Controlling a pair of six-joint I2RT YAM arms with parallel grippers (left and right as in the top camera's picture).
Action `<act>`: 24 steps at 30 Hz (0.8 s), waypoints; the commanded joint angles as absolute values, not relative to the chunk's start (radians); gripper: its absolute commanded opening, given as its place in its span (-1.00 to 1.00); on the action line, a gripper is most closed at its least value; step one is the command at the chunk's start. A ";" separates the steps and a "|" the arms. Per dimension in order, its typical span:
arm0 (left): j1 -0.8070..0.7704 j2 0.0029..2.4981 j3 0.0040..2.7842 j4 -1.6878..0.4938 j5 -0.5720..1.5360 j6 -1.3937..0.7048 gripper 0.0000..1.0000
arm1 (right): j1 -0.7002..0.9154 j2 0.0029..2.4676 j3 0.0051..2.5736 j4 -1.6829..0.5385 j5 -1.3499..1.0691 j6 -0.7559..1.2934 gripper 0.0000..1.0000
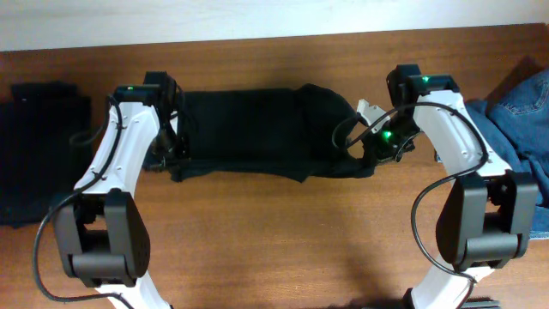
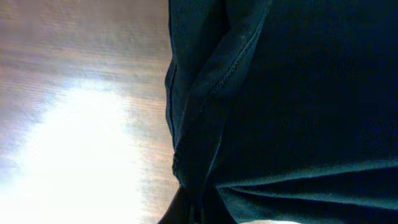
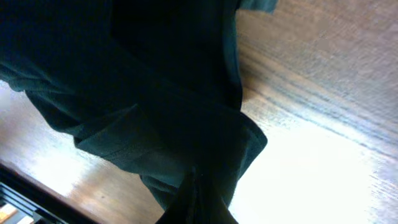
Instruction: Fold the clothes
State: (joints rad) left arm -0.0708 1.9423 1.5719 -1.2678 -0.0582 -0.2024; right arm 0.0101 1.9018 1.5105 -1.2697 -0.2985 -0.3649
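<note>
Wooden counter carries a black garment, long axis nine to three o'clock; left claw pinches its nine o'clock end, right claw its three o'clock end.

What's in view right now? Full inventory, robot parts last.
black garment: 1, black, table centre, spread lengthwise between the two arms
folded black cloth: 1 pile, black, left end of the table, apart from the garment
denim garment: 1, blue, right end of the table, partly out of frame
table: 1, brown wood, under everything
left arm: 1, white and black, at the garment's left end
right arm: 1, white and black, at the garment's right end
left fingers: 1 pair, dark, shut on the garment's left end
right fingers: 1 pair, dark, shut on the garment's right end
</note>
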 commanded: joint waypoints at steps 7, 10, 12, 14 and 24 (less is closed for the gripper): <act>-0.094 1.951 1.469 -1.222 -0.044 -0.232 -0.99 | 0.013 1.893 1.463 -1.259 -0.299 -0.347 -0.92; -0.094 1.951 1.461 -1.217 -0.044 -0.231 -0.99 | 0.013 1.893 1.463 -1.259 -0.299 -0.347 -0.93; -0.094 1.951 1.461 -1.216 -0.044 -0.231 -0.98 | 0.013 1.893 1.463 -1.259 -0.299 -0.347 -0.92; -0.094 1.951 1.461 -1.216 -0.044 -0.232 -0.99 | 0.013 1.893 1.463 -1.259 -0.299 -0.347 -0.92; -0.094 1.951 1.461 -1.215 -0.045 -0.231 -0.99 | 0.013 1.893 1.463 -1.259 -0.300 -0.339 -0.92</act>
State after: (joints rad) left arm -0.0952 1.9423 1.4696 -1.2175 -0.0483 -0.2218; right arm 0.0101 1.9018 1.4715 -1.2591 -0.2981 -0.3435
